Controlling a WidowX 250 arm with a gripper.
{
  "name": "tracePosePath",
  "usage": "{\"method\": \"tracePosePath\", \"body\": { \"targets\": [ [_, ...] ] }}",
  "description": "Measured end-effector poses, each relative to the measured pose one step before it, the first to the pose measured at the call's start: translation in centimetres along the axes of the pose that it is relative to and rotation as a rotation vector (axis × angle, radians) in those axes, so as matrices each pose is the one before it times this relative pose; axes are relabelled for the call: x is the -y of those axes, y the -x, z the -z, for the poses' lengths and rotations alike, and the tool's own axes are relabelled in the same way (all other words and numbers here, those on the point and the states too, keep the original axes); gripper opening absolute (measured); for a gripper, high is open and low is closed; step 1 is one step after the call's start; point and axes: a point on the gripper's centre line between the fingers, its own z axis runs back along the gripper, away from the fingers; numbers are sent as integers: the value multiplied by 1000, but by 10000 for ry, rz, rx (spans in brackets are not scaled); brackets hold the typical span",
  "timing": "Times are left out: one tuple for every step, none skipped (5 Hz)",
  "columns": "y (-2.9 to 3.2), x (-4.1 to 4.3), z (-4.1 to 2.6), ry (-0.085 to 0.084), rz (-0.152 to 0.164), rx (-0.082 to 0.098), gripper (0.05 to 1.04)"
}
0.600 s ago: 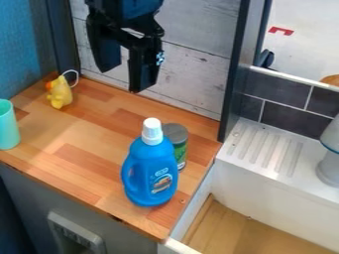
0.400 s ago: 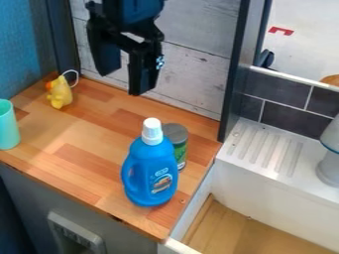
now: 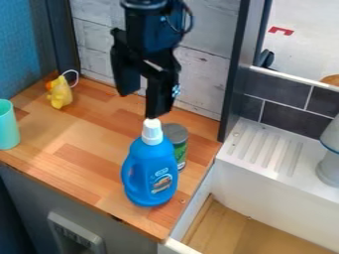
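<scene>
Your open, empty tool (image 3: 141, 105) hangs toward 12 o'clock from the blue bottle (image 3: 151, 171); best centre it before lowering, clear of the jar (image 3: 177, 134) at 1 o'clock.

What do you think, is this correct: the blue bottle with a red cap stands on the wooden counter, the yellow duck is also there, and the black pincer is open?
Not quite: the cap is white, not red, as the camera view shows. The blue bottle does stand on the wooden counter, the yellow duck is also there, and the black pincer is open.
</scene>
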Motion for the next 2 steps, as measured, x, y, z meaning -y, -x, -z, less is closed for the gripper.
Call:
{"method": "tracePosePath", "body": {
  "targets": [
    [196,319,906,188,-160,-270,999],
    [128,142,324,-64,-72,-262,1000]
  ]
}}
